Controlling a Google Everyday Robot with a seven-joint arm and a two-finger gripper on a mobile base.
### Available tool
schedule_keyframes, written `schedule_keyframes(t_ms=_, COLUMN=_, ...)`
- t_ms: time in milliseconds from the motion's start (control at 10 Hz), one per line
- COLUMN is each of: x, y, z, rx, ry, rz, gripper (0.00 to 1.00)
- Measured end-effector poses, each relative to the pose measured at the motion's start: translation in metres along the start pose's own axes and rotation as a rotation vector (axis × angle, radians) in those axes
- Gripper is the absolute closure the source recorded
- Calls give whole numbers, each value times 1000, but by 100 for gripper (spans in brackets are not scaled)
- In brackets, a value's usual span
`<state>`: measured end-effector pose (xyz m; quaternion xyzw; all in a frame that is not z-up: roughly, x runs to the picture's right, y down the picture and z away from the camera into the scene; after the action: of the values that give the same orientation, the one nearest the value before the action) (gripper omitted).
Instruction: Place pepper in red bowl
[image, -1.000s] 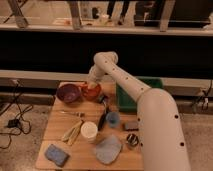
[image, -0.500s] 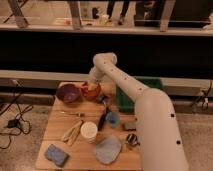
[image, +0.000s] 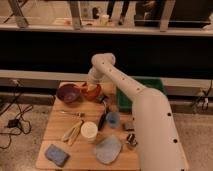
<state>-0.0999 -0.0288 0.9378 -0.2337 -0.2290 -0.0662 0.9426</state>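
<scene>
High view behind the arm (image: 145, 110); tool (image: 89, 88) far over table (image: 60, 125)

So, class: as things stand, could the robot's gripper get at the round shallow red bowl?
Probably yes: the gripper is right at the round shallow red bowl, and nothing visibly blocks it.

No lettering, label, brand or number can be read on anything here: not on the round, shallow red-orange bowl (image: 92, 92), nor on the white cylindrical cup (image: 89, 132) in front of it. The two-finger gripper (image: 89, 88) sits over that red bowl's far rim and bears no legible marking either.
</scene>
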Motion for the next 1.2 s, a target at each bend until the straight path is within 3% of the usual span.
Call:
schedule_keyframes(t_ms=700, x=1, y=1, z=0, rx=-1, ry=0, rz=2, gripper=25)
schedule_keyframes(t_ms=800, x=2, y=1, z=0, rx=-1, ry=0, rz=2, gripper=20)
schedule_keyframes(t_ms=1200, x=2, y=1, z=0, rx=0, ry=0, rz=2, gripper=20)
